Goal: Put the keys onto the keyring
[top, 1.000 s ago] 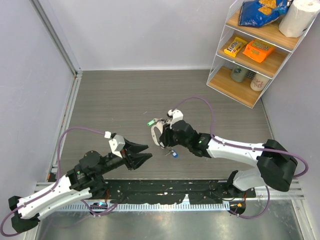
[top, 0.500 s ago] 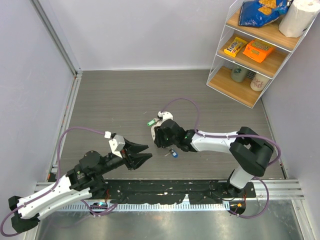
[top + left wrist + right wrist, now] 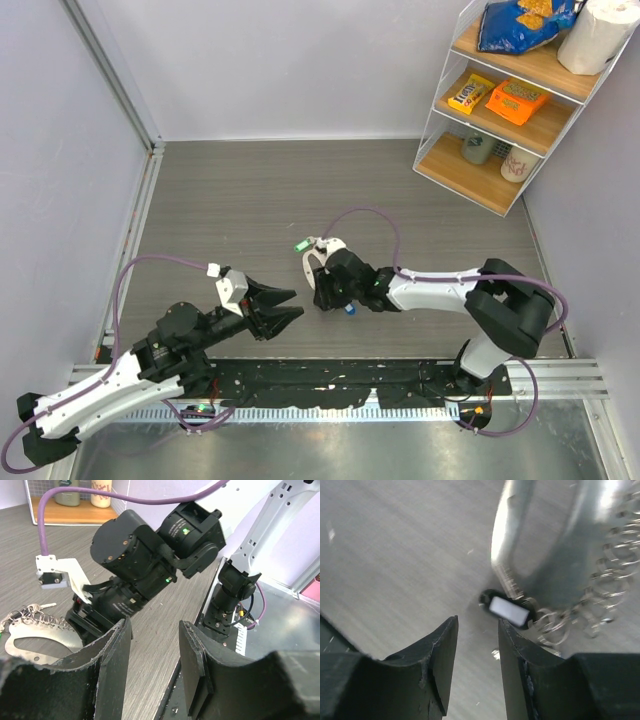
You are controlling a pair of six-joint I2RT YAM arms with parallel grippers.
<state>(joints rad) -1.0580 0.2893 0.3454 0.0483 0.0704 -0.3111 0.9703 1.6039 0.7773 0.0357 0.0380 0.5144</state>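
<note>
From above, the right gripper (image 3: 322, 288) lies over the near end of the keyring (image 3: 307, 262), hiding it; its jaws cannot be seen from there (the wrist covers them). In the right wrist view the keyring (image 3: 512, 525) is blurred and runs off the top edge. There the coiled chain (image 3: 612, 592) is cut by the right edge, and a small dark piece (image 3: 508, 608) with a pale patch is too smeared to tell whether it is a key head. In the left wrist view the keyring (image 3: 65, 636) is cut by the left edge and dips behind a finger (image 3: 107, 680) of the left gripper (image 3: 155, 635).
</note>
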